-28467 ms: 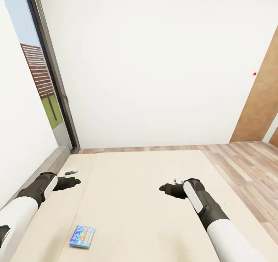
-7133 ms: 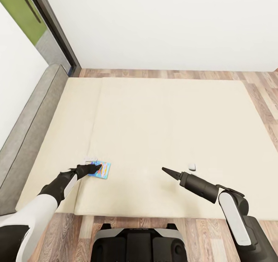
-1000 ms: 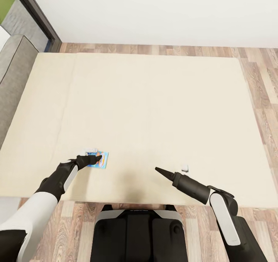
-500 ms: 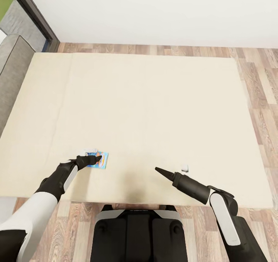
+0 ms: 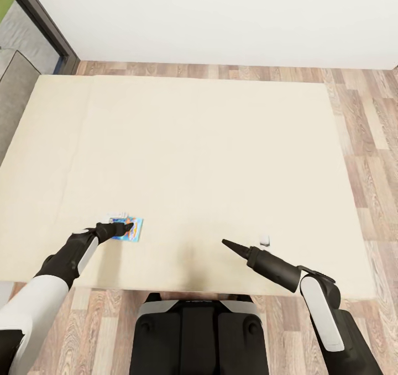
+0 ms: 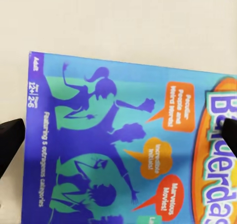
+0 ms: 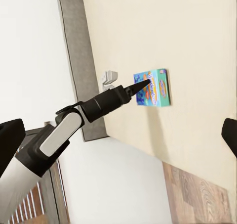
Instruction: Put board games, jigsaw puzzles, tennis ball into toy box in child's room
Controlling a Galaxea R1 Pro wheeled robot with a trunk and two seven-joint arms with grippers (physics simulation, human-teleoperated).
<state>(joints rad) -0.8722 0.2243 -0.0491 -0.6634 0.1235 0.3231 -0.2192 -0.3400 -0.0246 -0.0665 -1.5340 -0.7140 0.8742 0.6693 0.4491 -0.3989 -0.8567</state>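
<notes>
So the bed (image 5: 221, 143) is a big beige mattress with loads of bare surface, and almost everything from the middle out to its far edge and right edge is free. Wood-plank floor (image 5: 376, 132) runs along the far edge and down the right side, with a white wall (image 5: 221, 16) behind it. A grey headboard (image 5: 14, 93) sits off the left edge.

One board game (image 5: 130, 228) on show, the blue one, lying flat near the bed's near edge, toward the near-left corner. The left gripper (image 5: 125, 228) is right over it. In the left wrist view the blue box (image 6: 128, 150) reaches past the right one of the two dark fingertips (image 6: 10, 140), which are spread wide, the left one beside its edge and the right one over its title, so the jaws are apart and not clamped on anything. In the right wrist view its tip (image 7: 144, 85) overlaps the box's (image 7: 157, 88) edge; can't tell if it's actually touching.

The right gripper (image 5: 228, 244) hangs over the near edge too, well to the right of the box. In its own wrist view the fingertips (image 7: 11, 142) sit far apart with nothing between them, so it's released and holding nothing.

Count: one game box, two grippers.
</notes>
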